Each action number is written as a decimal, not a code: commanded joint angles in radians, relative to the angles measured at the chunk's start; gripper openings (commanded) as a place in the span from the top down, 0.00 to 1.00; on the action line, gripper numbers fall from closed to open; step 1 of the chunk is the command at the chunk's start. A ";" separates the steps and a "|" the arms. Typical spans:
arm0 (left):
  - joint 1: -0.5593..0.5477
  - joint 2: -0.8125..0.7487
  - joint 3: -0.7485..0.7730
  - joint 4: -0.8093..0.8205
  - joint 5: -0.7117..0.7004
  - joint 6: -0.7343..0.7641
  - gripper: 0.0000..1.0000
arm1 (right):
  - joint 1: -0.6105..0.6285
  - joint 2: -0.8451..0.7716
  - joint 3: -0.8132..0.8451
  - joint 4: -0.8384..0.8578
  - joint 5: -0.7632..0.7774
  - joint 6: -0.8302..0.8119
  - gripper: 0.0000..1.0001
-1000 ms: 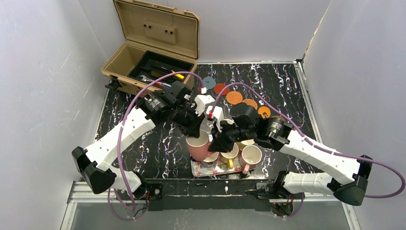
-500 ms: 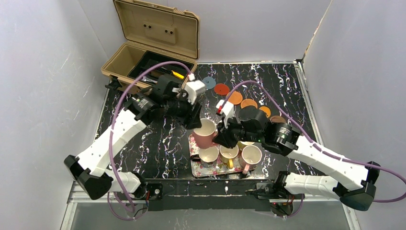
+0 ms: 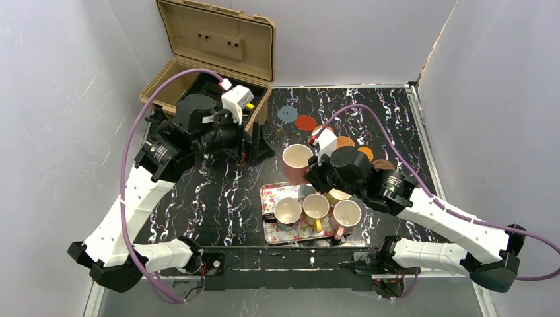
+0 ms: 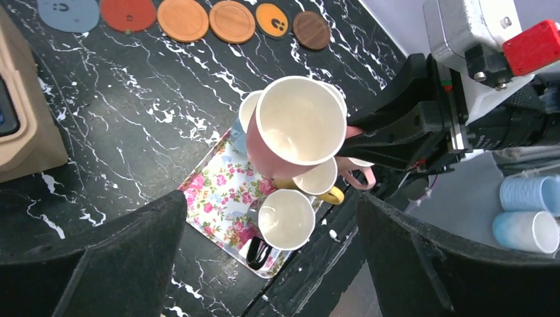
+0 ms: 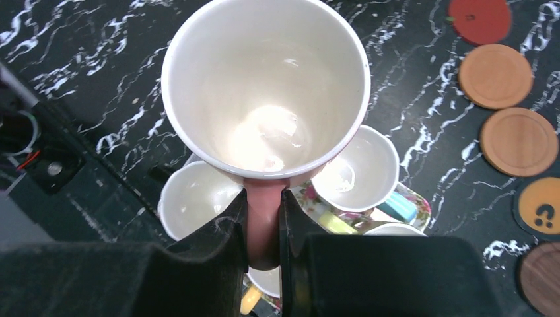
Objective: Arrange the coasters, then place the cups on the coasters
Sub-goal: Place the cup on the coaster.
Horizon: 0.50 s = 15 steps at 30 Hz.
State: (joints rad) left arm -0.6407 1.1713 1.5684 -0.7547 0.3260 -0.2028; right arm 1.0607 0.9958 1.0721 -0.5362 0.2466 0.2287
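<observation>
On a black marbled surface [image 3: 198, 191], with an open tan toolbox [image 3: 198, 79] at the back left, the left hand [image 3: 261, 146] has just let go of the pink cup [image 3: 297, 162] and pulled back toward the toolbox, its fingers spread and empty. The right hand [image 5: 263, 224] now carries that cup alone, clenched on its handle, upright above the far edge of the floral tray [image 3: 276, 193] where other cups [image 3: 315, 207] wait. Six coasters [image 4: 183, 20] lie in a row beyond, all bare, so this cup looks ready to go onto one.
</observation>
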 commanded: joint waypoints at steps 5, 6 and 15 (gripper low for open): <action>0.160 -0.029 0.009 0.030 -0.006 -0.087 0.02 | 0.002 -0.004 0.104 0.112 0.258 0.058 0.99; 0.189 -0.024 -0.002 0.037 0.007 -0.096 0.02 | 0.002 0.002 0.114 0.108 0.281 0.062 0.99; 0.308 -0.059 -0.163 0.157 -0.132 -0.104 0.02 | -0.114 0.128 0.221 0.087 0.292 0.035 0.99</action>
State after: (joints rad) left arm -0.3553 1.1492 1.4647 -0.6594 0.2913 -0.3134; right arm 1.0325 1.0866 1.1969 -0.5510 0.5255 0.2642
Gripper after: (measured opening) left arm 0.982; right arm 0.239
